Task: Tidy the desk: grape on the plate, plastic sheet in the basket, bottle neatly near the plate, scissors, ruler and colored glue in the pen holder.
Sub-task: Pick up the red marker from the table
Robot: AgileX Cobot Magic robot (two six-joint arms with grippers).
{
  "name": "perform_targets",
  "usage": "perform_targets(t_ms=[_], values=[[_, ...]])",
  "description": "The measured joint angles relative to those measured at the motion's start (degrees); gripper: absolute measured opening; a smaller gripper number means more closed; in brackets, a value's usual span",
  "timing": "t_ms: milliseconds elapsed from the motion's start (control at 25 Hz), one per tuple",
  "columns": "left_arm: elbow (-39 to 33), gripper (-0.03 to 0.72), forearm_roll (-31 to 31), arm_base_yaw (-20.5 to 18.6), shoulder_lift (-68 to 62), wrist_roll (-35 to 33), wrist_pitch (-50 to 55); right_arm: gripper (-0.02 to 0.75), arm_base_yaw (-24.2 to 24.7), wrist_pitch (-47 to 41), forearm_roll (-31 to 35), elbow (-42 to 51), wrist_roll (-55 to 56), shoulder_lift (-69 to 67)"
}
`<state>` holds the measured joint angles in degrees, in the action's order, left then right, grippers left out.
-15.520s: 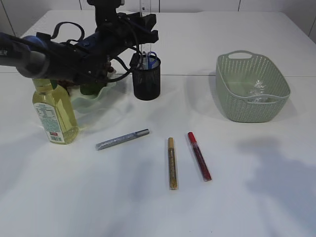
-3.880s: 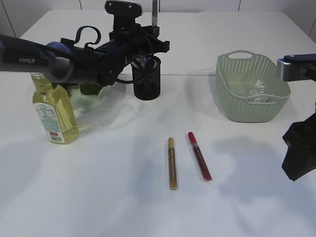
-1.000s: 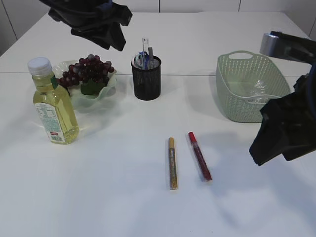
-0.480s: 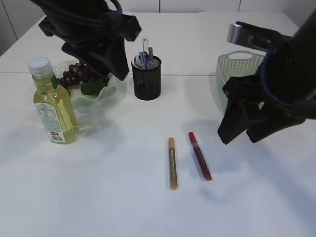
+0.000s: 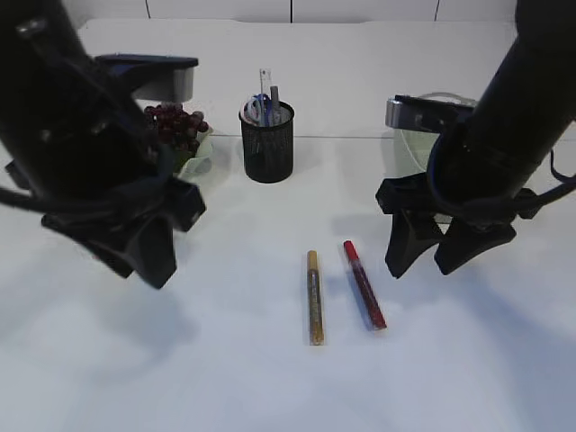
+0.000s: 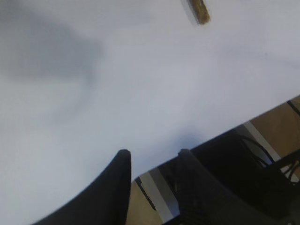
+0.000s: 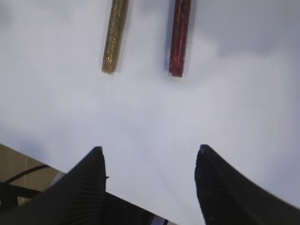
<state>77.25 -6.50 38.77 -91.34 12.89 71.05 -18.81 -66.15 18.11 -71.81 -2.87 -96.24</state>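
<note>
Writing legible nowhere. Black mesh pen holder (image 5: pixel 267 144) holding scissors, ruler and grey stick. Dark grapes (image 5: pixel 176 121) on pale plate (image 5: pixel 200 148). Gold glitter glue stick (image 5: pixel 313 296) and red glitter glue stick (image 5: pixel 364 283) flat on white table (image 5: pixel 270 378). Left gripper (image 6: pixel 150 157) parted narrowly, empty. Right gripper (image 7: pixel 150 154) wide apart, empty.

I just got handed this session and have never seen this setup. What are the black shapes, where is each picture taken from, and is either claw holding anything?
The black shapes are two robot arms, each ending in a two-fingered gripper. The wide picture looks at the table from the front; the other two come from cameras on the wrists, looking past the fingers.

The left gripper and right gripper are both open and empty, above bare table.

On the table lie a gold glue pen and a red glue pen, side by side, apart. Behind stand a black pen holder with scissors and a ruler in it, and grapes on a plate. The right arm hides most of the basket.
</note>
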Motion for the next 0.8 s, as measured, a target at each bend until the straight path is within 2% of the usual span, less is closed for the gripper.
perform_targets(t_ms=[160,320,560,800], values=[[-7.91,0.246,-3.72,0.00,5.91,0.37,-0.81,0.475,-0.64,2.95,-0.23,-1.42,0.83,-3.74],[-12.92,0.244,-5.51,0.00,10.65,0.63,-1.65,0.475,-2.36,3.45,-2.23,-6.51,1.49,-9.36],[-14.03,0.243,-5.93,0.00,13.49,0.72,-1.65,0.475,-3.43,1.44,-10.76,-16.35,5.77,-18.03],[-14.03,0.241,-5.82,0.00,13.61,0.84,-2.28,0.475,-5.75,0.47,-13.28,-21.83,7.42,-24.35]])
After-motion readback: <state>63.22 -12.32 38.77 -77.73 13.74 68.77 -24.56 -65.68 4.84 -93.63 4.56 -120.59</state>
